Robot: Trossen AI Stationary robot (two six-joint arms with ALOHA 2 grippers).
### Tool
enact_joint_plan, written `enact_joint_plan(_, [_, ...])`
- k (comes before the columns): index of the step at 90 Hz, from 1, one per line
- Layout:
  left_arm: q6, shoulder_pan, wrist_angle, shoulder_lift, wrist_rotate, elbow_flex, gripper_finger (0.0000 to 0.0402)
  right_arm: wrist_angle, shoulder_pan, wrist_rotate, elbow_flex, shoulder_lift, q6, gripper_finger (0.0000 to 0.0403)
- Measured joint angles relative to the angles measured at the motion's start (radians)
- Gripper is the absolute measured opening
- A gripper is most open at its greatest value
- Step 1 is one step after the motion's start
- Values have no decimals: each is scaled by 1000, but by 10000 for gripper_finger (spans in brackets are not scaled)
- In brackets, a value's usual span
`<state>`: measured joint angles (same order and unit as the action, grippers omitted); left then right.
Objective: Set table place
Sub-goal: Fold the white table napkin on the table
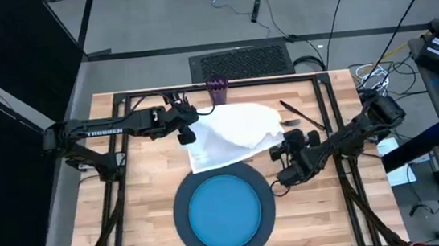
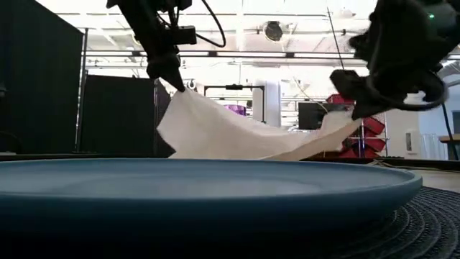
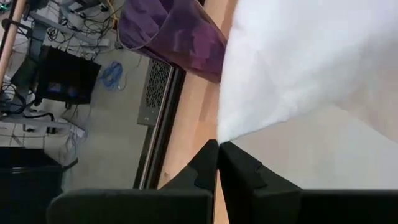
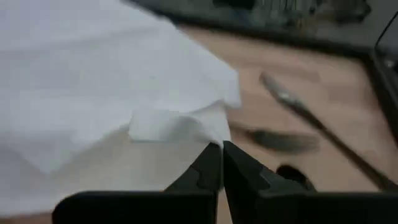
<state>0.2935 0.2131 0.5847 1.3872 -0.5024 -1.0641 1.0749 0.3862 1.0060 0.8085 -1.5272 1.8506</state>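
I'm seeing both arms holding the white cloth napkin (image 1: 234, 134) up off the counter (image 1: 142, 197), stretched between them. Left end effector (image 1: 188, 136) is pinching the napkin's corner near the purple cup (image 1: 217, 89), fingers pressed together on the cloth. Right end effector (image 1: 277, 154) is pinching the opposite corner, fingers also closed on it. Blue plate (image 1: 225, 213) is sitting on the dark grey charger (image 1: 264, 194) at the near edge. Cutlery (image 1: 299, 115) is lying beyond the right end effector.
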Motion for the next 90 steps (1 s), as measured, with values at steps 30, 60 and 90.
enact_joint_plan(30, [-1,-1,-3,0,4,0,0,-40,-43,-122,0,73,-134,0])
enact_joint_plan(60, [-8,-19,0,0,4,0,0,-62,-71,-119,-6,61,-214,37])
enact_joint_plan(90, [-11,-19,0,0,4,0,0,30,-159,-175,-7,60,-217,180])
